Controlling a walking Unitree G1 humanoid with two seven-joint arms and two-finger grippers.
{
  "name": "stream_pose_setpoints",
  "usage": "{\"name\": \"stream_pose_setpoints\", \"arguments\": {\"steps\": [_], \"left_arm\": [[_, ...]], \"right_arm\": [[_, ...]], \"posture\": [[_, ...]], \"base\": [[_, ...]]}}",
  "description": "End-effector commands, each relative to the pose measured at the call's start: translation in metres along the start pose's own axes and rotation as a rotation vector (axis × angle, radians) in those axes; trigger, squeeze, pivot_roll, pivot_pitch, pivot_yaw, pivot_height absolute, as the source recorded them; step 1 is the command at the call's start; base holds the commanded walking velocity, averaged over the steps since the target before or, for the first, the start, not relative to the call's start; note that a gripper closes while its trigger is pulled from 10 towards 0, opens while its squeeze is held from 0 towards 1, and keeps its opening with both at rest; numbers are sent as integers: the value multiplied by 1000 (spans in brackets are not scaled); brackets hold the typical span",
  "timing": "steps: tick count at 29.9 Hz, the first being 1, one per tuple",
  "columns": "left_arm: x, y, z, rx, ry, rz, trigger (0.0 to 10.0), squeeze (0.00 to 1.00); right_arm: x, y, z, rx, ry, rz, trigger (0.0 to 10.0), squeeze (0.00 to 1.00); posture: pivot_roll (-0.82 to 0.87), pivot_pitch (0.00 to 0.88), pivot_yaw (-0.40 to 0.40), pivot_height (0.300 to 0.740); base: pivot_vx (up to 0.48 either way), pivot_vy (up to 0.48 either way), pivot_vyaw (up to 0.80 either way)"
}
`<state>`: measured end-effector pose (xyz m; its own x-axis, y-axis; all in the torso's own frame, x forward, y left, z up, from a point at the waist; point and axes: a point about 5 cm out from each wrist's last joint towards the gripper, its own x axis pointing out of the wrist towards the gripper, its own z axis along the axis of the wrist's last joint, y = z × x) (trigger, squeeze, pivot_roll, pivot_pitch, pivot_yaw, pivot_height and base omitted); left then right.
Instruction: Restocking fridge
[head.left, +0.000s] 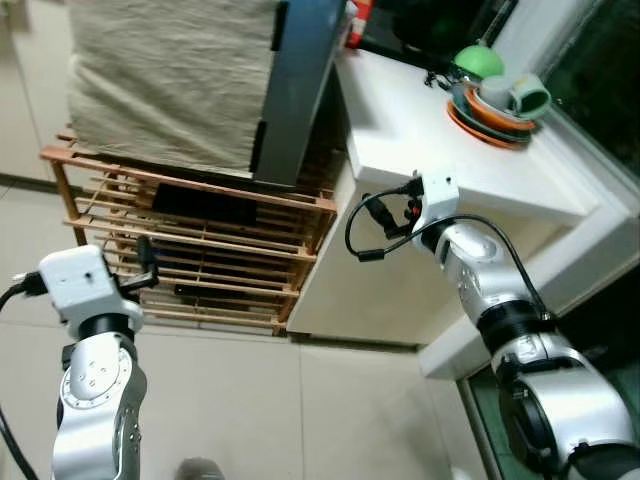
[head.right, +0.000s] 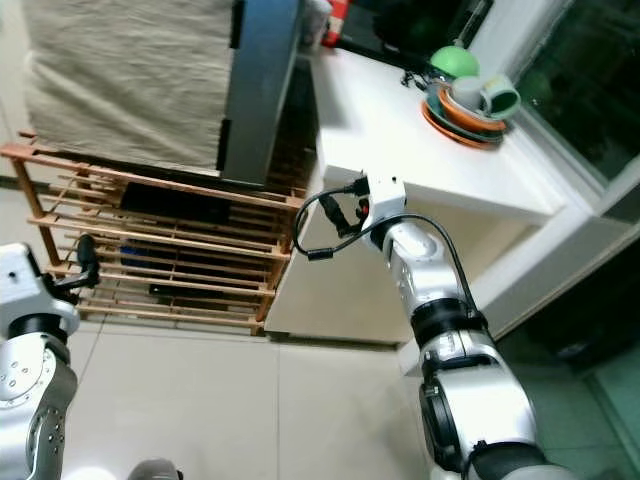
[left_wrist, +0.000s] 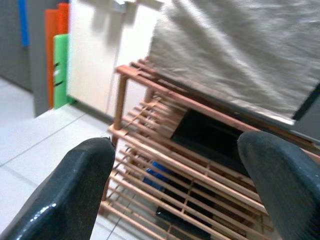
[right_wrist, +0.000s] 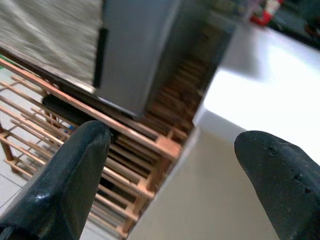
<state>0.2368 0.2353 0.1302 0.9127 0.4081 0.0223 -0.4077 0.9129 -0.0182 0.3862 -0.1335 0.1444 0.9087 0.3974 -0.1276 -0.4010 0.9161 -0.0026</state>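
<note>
1. Left eye view: the left claw (head.left: 148, 262) is raised low in front of the wooden slatted rack (head.left: 200, 240), its black fingers barely showing past the white wrist block. The right arm reaches forward near the edge of the white tabletop (head.left: 400, 130); its fingers are hidden behind the wrist. Above the rack sits a grey appliance (head.left: 295, 90) draped with a beige cloth (head.left: 170, 80). Far beyond the right arm, a stack of bowls and cups (head.left: 500, 100) rests on the tabletop.

2. Right eye view: the same scene. The tiled floor (head.right: 200, 400) lies below both arms. No grocery item can be made out anywhere.

3. Left wrist view: the left claw (left_wrist: 185, 185) is spread wide with nothing between its fingers (left_wrist: 70, 195). Straight ahead of it is the rack, with a dark flat object (left_wrist: 205, 137) on an upper shelf and something blue (left_wrist: 157, 175) lower down. The cloth hangs above.

4. Right wrist view: the right claw (right_wrist: 175, 185) is likewise spread and empty. Ahead of it are the rack's corner, the grey appliance (right_wrist: 135, 55) and the tabletop's side.
</note>
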Motion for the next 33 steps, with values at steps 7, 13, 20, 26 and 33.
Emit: {"name": "stream_pose_setpoints", "arguments": {"steps": [7,13,20,26,33], "left_arm": [[7,-53,13,44,-36,-241,10000,0],[10,-56,5,42,10,-280,10000,0],[11,-64,-5,186,40,-451,10000,0],[24,-82,0,121,30,-459,10000,0],[28,-91,12,51,-29,-482,10000,0]], "right_arm": [[-13,-5,-26,50,3,-12,10000,0],[-34,-11,-37,239,-111,-153,10000,0],[-71,6,-55,259,-178,-242,10000,0],[-73,14,-57,266,-162,-237,10000,0],[-73,11,-47,264,-171,-242,10000,0]], "posture": [[244,0,-202,740],[136,0,-105,740],[-15,0,26,740],[-34,0,-5,740],[-25,0,9,740]], "base": [[0,0,0],[0,0,0],[0,0,0],[0,0,0],[0,175,0]]}}
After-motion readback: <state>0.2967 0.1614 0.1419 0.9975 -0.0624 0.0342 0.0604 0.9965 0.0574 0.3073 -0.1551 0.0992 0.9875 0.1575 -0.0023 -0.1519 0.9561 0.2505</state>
